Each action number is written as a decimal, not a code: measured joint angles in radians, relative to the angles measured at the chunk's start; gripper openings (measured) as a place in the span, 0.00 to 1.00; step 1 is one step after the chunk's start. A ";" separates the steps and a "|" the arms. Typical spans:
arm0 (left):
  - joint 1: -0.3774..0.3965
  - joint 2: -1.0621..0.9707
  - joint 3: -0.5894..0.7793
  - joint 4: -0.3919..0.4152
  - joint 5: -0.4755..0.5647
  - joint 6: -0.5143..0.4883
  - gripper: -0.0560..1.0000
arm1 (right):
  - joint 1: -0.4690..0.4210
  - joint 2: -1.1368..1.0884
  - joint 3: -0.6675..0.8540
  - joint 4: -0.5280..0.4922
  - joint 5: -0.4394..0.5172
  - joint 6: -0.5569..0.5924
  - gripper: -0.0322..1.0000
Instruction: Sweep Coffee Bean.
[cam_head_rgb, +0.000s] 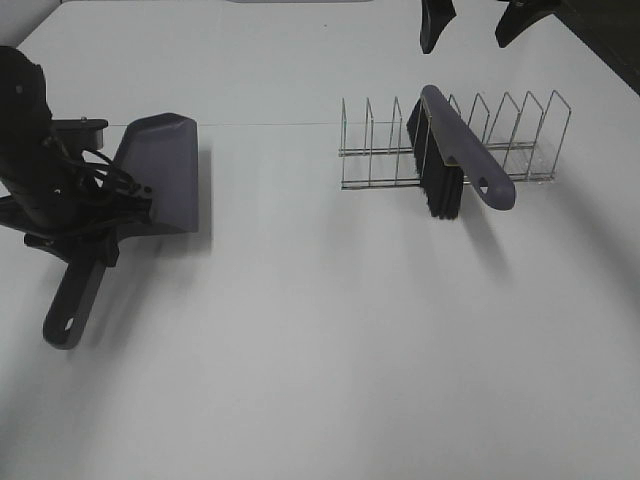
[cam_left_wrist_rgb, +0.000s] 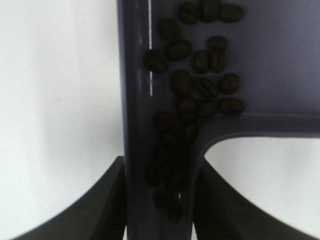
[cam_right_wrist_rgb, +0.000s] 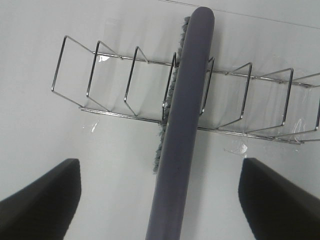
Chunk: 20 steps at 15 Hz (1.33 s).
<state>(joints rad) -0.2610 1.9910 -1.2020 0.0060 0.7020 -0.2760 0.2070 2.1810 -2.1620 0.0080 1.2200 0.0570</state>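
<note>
Left wrist view: the left gripper (cam_left_wrist_rgb: 161, 180) is clamped on the handle of the grey-purple plastic dustpan (cam_left_wrist_rgb: 280, 60), with the small dark brown oval coffee beans (cam_left_wrist_rgb: 200, 75) heaped inside against its wall. The exterior high view hides most of them but sets that pan at nine o'clock on the white table (cam_head_rgb: 330, 350). The right gripper (cam_right_wrist_rgb: 159, 170), jaws spread wide and empty, hangs above the grey-purple, black-bristled brush (cam_right_wrist_rgb: 186, 100) lodged in the silver wire rack (cam_right_wrist_rgb: 100, 75) at two o'clock.

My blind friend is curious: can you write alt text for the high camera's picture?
The left end effector grips a grey-purple dustpan by its handle at the left of a white table. To the right, a matching brush rests in a wire rack, with the open right end effector above it.
</note>
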 joint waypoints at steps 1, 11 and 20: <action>0.000 0.000 -0.008 -0.006 -0.001 0.012 0.37 | 0.000 0.000 0.000 0.000 0.000 -0.001 0.73; 0.000 0.089 -0.008 -0.077 -0.028 0.070 0.61 | 0.000 0.000 0.000 0.000 0.000 -0.018 0.73; 0.000 -0.033 -0.087 -0.081 0.223 0.122 0.86 | 0.000 -0.026 0.001 0.023 0.001 -0.018 0.73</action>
<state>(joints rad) -0.2610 1.9580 -1.2890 -0.0750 0.9250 -0.1540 0.2070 2.1550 -2.1610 0.0310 1.2210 0.0390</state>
